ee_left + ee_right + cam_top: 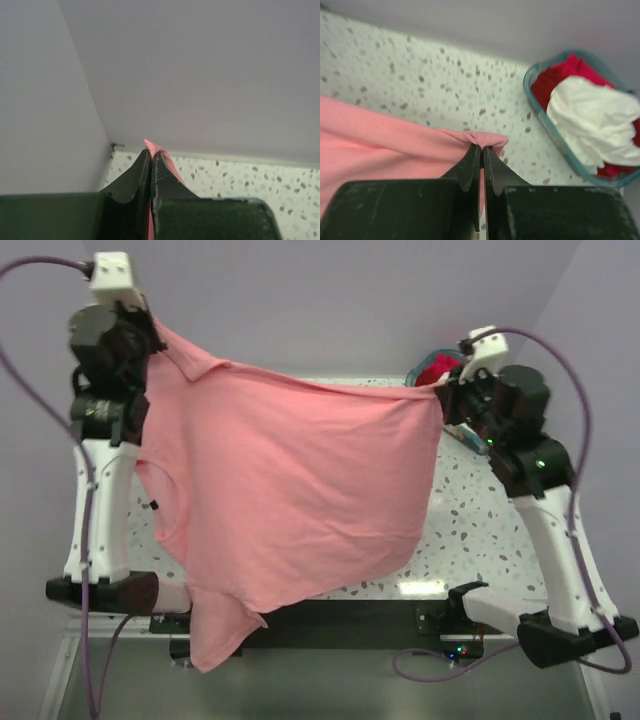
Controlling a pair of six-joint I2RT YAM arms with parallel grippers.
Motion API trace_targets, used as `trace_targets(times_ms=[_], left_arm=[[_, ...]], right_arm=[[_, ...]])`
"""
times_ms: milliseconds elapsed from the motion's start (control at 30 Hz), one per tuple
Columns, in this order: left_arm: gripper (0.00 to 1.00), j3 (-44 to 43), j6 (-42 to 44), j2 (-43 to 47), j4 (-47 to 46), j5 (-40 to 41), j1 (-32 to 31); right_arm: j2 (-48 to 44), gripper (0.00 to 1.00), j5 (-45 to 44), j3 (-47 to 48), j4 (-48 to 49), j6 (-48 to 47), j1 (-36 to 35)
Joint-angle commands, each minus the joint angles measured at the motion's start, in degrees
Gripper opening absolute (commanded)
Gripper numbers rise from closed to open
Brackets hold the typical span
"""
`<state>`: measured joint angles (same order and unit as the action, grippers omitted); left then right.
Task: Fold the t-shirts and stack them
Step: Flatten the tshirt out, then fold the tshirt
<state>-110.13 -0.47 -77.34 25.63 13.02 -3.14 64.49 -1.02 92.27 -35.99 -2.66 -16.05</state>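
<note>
Your left gripper [143, 332] sits high at about 10 o'clock in the top view. Its jaws are pinched tight on one corner of the pink tee [290, 480]. In its wrist view the two fingers meet, and only a sliver of pink cloth pokes out past the tips toward 12 o'clock.

Your right gripper [447, 400] is at about 2 o'clock, lower than the left, and is clamped on the far end of the same edge. In its wrist view a small fold of pink bunches over the closed fingertips, and the rest of the cloth runs off toward 9 o'clock.

Between the two grippers the tee is stretched in the air, its top edge sloping down from left to right. It hangs as a broad sheet in front of the table [470, 530] and hides most of it. You cannot tell whether the cloth touches the tabletop. The neck opening and its dark tag [153, 505] face 9 o'clock, beside the left arm. The lowest flap droops toward 7 o'clock, past the table's near edge.

The basket [547, 125] sits at about 1 o'clock in the top view, just beyond the right gripper. It holds a white tee [592, 120] lying on top of a red tee [557, 82].
</note>
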Motion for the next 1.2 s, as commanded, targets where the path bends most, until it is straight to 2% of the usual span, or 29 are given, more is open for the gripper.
trace_targets(times_ms=[0, 100, 167, 333, 467, 700, 967, 1167], left_arm=[[0.0, 16.02, -1.64, -7.8, -6.01, -3.35, -0.03], [0.0, 26.5, -3.48, -14.29, -14.01, -3.7, 0.06], [0.0, 29.34, -5.06, -18.35, -18.39, -4.05, 0.15], [0.0, 29.27, -7.44, -30.22, -22.1, -4.05, 0.24], [0.0, 26.64, -8.05, -35.85, -23.08, -4.84, 0.59], [0.0, 24.0, -8.93, -40.34, -23.08, -6.6, 1.29], [0.0, 18.91, -10.34, -42.1, -20.97, -8.01, 2.17], [0.0, 18.72, -11.31, -41.4, -19.22, -8.18, 2.08]], right_arm=[[7.22, 0.0, -2.41, -10.86, 5.56, 1.51, 0.32], [15.38, 0.0, -3.2, -17.81, 13.65, 2.04, 0.67], [22.85, 0.0, -2.85, -18.96, 17.94, 2.22, 1.55], [36.21, 0.0, 0.57, -15.21, 25.34, 5.56, 4.27], [46.66, 0.0, 2.15, -8.78, 24.3, 5.2, 5.24], [53.28, 0.0, 4.27, -3.15, 23.95, 5.47, 7.61], [55.66, 0.0, 5.06, 0.63, 23.68, 6.52, 9.46], [56.53, 0.0, 6.55, 3.7, 21.23, 6.87, 9.81]])
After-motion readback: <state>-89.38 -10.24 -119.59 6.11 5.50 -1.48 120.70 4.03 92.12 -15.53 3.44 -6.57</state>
